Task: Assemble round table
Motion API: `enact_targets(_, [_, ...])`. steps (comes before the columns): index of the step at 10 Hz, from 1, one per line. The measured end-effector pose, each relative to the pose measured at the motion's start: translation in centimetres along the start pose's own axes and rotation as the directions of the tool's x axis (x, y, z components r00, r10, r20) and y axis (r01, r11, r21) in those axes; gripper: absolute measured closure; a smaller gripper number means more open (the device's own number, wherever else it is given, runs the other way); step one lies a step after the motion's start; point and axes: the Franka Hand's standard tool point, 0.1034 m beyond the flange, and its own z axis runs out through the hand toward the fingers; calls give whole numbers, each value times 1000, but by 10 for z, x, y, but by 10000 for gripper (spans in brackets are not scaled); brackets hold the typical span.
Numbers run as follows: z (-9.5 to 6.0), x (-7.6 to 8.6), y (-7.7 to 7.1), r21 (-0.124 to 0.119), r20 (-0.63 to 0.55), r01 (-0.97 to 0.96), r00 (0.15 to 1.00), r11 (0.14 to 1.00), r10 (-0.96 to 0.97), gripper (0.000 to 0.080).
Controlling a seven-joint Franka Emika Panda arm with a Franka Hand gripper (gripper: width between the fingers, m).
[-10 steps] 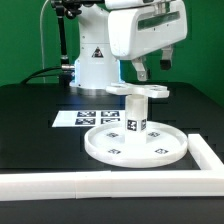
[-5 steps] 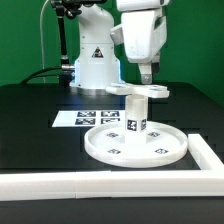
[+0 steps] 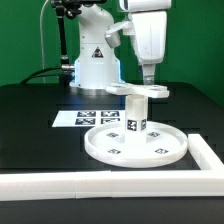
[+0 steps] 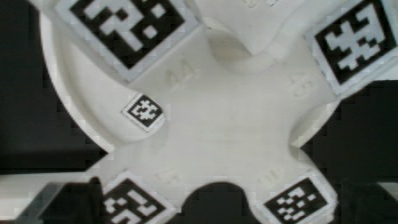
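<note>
The white plastic cross-shaped piece (image 3: pixel 138 92) sits atop the short cylindrical post (image 3: pixel 136 115) on the rimmed round disc (image 3: pixel 135 145), beneath the wide-open, empty gripper (image 3: pixel 147 72) (a careless descent could knock it askew).

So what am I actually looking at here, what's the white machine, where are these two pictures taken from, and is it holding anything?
The white machine is a robot arm; the part hanging from it is its gripper, two fingers that pinch things. One picture comes from a camera standing off the arm. The other comes from a camera on the arm's wrist, looking straight down.

On the black table stands a small white plastic table being put together: a large round disc lies flat, a short post stands upright on it, and a cross-shaped piece sits on top of the post. The wrist picture shows that cross-shaped piece close up. The black-and-white squares are printed tags. A flat marker board lies behind, and a white rail runs along the front.

The gripper is open above the cross-shaped piece, holding nothing.
</note>
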Motion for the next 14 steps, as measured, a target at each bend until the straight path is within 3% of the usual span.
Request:
enact_targets(5, [6, -15, 3, 10, 1, -37, 999, 999, 37, 151])
enact_targets(14, [18, -19, 1, 29, 6, -113, 994, 993, 112, 162])
